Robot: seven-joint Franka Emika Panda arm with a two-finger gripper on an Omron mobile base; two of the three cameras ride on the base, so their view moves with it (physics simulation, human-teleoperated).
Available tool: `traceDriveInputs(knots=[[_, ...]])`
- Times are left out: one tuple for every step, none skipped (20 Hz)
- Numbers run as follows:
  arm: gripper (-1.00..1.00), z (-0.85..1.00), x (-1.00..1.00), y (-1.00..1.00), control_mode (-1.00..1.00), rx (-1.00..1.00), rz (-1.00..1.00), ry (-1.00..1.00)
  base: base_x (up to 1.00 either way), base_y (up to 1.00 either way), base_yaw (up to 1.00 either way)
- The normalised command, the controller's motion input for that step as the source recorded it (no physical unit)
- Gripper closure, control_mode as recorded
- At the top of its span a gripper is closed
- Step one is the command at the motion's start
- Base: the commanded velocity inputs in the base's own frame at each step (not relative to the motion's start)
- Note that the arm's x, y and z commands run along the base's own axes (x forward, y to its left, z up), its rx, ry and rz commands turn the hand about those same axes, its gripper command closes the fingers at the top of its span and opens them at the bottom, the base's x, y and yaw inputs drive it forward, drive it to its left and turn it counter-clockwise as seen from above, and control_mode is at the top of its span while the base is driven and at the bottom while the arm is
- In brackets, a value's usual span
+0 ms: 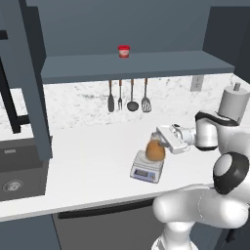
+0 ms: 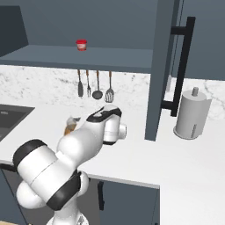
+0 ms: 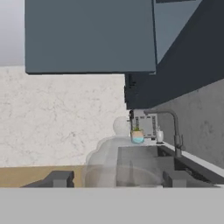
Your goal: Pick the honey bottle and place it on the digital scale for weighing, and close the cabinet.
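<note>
Bottle (image 1: pixel 155 151) held upright just above scale (image 1: pixel 147 168), gripper (image 1: pixel 158 139) clamped around its body, probably steadying pre-release. Cabinet (image 1: pixel 30 83) doors open; closing remains.

Glossy white, rounded shells along the whole arm (image 1: pixel 205 205), swollen and bulbous at the links. Dark, near-black bands and round caps at the joints, one large cap plain in the left base view, a broad dark ring low in the right base view. White wrist block with a black strip along its top. Pale, boxy hand (image 1: pixel 168 138). Two small dark grey, blocky finger tips (image 3: pixel 59 178) in the hand view.
</note>
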Motion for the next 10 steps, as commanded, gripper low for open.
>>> traceDriveInputs(knots=[[1.0, -0.39, 0.11, 0.0, -1.0, 0.0, 0.0, 0.0, 0.0, 0.0, 0.0], [1.0, -0.39, 0.11, 0.0, -1.0, 0.0, 0.0, 0.0, 0.0, 0.0, 0.0], [1.0, -0.37, 0.13, 0.0, -1.0, 0.0, 0.0, 0.0, 0.0, 0.0, 0.0], [1.0, -0.31, 0.14, 0.0, -1.0, 0.0, 0.0, 0.0, 0.0, 0.0, 0.0], [1.0, -0.25, 0.12, 0.0, -1.0, 0.0, 0.0, 0.0, 0.0, 0.0, 0.0], [1.0, -0.2, 0.11, 0.0, -1.0, 0.0, 0.0, 0.0, 0.0, 0.0, 0.0], [1.0, -0.21, 0.11, 0.0, -1.0, 0.0, 0.0, 0.0, 0.0, 0.0, 0.0], [1.0, -0.23, 0.12, 0.0, -1.0, 0.0, 0.0, 0.0, 0.0, 0.0, 0.0], [1.0, -0.22, 0.15, 0.0, -1.0, 0.0, 0.0, 0.0, 0.0, 0.0, 0.0], [1.0, -0.18, 0.16, 0.0, -1.0, 0.0, 0.0, -0.02, 0.0, 0.0, 0.0]])
